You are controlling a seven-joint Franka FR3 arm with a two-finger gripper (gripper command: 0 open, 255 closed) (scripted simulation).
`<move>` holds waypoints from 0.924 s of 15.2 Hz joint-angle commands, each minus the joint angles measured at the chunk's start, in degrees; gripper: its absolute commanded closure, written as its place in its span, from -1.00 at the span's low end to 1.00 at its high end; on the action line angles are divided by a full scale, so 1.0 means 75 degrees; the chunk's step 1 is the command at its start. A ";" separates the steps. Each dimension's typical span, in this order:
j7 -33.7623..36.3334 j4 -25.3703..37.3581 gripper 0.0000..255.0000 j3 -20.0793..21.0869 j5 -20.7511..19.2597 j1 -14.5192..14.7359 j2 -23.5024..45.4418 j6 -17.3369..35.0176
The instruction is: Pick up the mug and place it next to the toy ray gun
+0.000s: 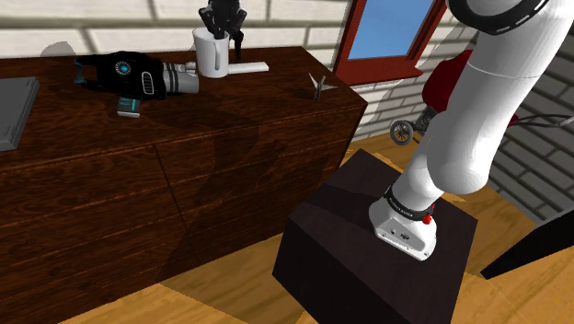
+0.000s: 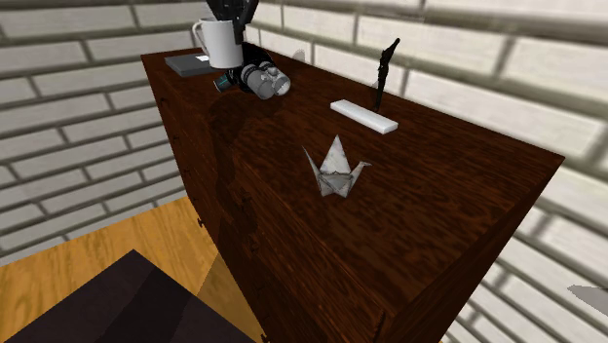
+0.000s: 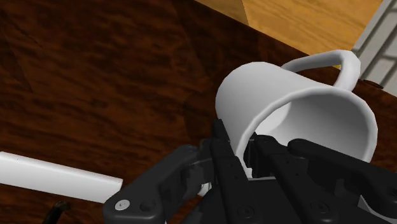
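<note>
A white mug [image 1: 212, 55] with a loop handle hangs from my gripper [image 1: 223, 33], which is shut on its rim from above. It is held up in the air near the toy ray gun [image 1: 138, 75], a black and grey gun with teal marks lying on the dark wooden dresser [image 1: 184, 156]. In the wrist view the fingers [image 3: 222, 159] pinch the wall of the mug [image 3: 292, 108], one inside and one outside. The second exterior view has the mug [image 2: 219, 44] above the ray gun [image 2: 255, 80] under the gripper [image 2: 229, 19]. The mug's base does not touch the wood.
A white flat bar [image 1: 248, 67] lies away from the mug, and a thin black figure [image 2: 384, 73] stands behind the bar. A grey paper crane [image 1: 321, 86] stands near the dresser's edge. A grey slab [image 1: 14, 110] sits at the shoulder view's left. The dark stand [image 1: 368, 248] is below.
</note>
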 commanded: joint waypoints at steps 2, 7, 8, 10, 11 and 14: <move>-0.0015 -0.0333 1.00 0.0001 0.0004 0.0002 -0.0015 0.0325; -0.0037 -0.0836 1.00 0.0004 0.0012 0.0006 -0.0007 0.0835; -0.0042 -0.0929 1.00 0.0005 0.0014 0.0006 0.0000 0.0935; -0.0052 -0.1110 1.00 0.0006 0.0019 0.0008 0.0019 0.1134; -0.0056 -0.1197 1.00 0.0006 0.0021 0.0008 0.0031 0.1233; -0.0071 -0.1445 1.00 0.0008 0.0029 0.0009 0.0076 0.1526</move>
